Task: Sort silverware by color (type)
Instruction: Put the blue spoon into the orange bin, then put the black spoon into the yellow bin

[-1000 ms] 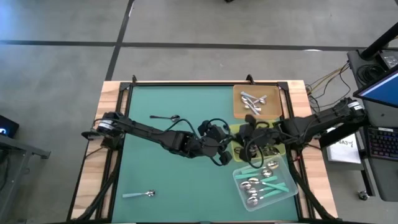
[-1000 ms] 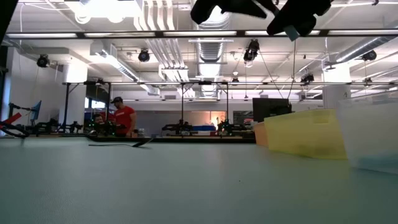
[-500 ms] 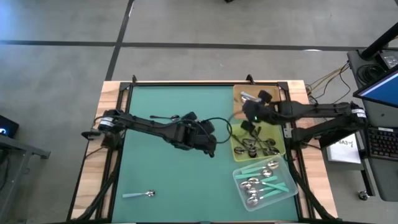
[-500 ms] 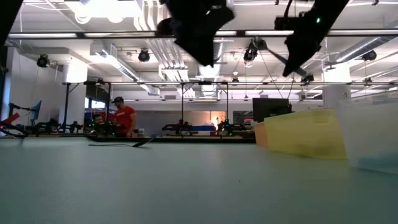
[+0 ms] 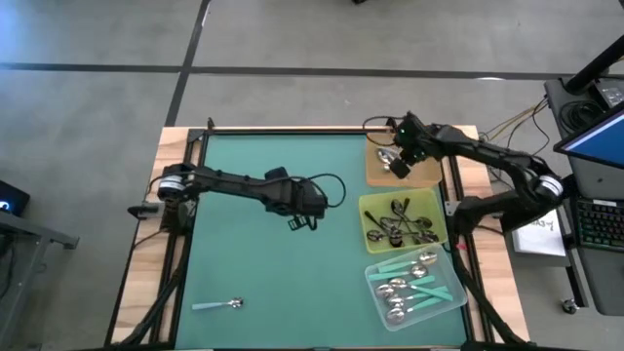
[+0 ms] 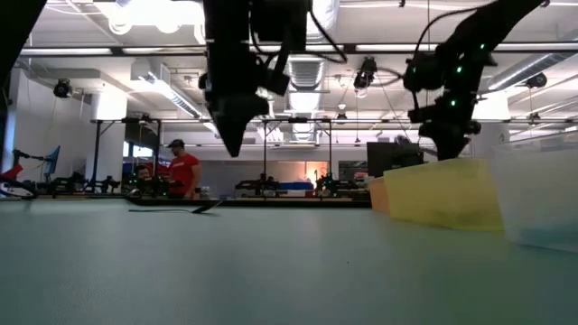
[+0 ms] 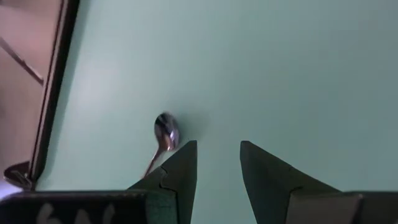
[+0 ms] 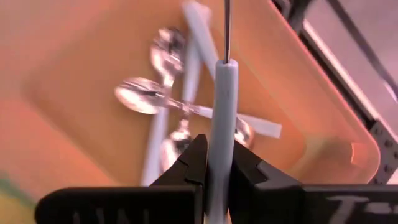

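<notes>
My right gripper (image 5: 395, 162) hangs over the orange tray (image 5: 421, 174) at the table's far right, shut on a pale-handled spoon (image 8: 222, 93). Similar spoons (image 8: 163, 99) lie in that tray. My left gripper (image 5: 300, 220) stands open above the middle of the green mat, with nothing between its fingers (image 7: 183, 168). Beside its fingertips, a dark spoon (image 7: 165, 132) lies flat on the mat; it also shows in the low view (image 6: 172, 209). A teal-handled spoon (image 5: 216, 305) lies at the near left. My right gripper pinches the spoon's pale handle (image 8: 222, 134) between its two fingers, which point steeply down. The handle runs on past the fingertips into a thin metal stem (image 8: 227, 28). The spoon is lifted clear above the orange tray. Its bowl lies outside the frame.
A yellow tray (image 5: 429, 203) with dark spoons sits just nearer than the orange one. A clear tray (image 5: 444, 273) with teal-handled and silver spoons stands at the near right. The left arm (image 5: 234, 183) stretches over the mat's far left. People stand in the room behind (image 6: 181, 170).
My right gripper has swung from above the yellow tray toward the table's far edge and now hangs over the orange tray. My left gripper has moved from beside the yellow tray toward the table's left, sunk lower and tipped to point more steeply down.
</notes>
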Available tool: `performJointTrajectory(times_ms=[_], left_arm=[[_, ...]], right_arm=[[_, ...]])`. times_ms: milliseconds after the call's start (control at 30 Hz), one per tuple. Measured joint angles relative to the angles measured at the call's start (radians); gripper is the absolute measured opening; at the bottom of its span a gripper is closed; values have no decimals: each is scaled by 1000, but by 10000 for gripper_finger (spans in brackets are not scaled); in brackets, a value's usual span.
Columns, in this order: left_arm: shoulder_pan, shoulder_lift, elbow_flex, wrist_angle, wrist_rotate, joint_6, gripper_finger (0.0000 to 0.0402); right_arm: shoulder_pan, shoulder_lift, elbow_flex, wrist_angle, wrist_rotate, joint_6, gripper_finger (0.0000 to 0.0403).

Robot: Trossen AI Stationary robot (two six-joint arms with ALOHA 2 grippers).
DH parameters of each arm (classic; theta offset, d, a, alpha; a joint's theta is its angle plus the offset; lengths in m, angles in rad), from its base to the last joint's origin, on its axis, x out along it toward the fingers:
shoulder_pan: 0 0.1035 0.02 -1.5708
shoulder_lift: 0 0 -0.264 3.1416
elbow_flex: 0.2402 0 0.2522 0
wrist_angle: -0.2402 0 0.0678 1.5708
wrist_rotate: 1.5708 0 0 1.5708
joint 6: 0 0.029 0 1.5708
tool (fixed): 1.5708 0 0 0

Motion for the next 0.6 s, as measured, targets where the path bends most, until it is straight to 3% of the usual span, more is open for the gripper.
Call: performJointTrajectory(times_ms=[100,333,600], left_arm=[[27,-2,-37,0,20,14,107],[90,-13,-123,1,81,73,107],[170,-80,-286,25,87,115,107]], right_arm=[[-58,65,1,7,0,-11,31],[-80,166,1,18,-1,-39,106],[-79,118,10,22,-1,-28,147]])
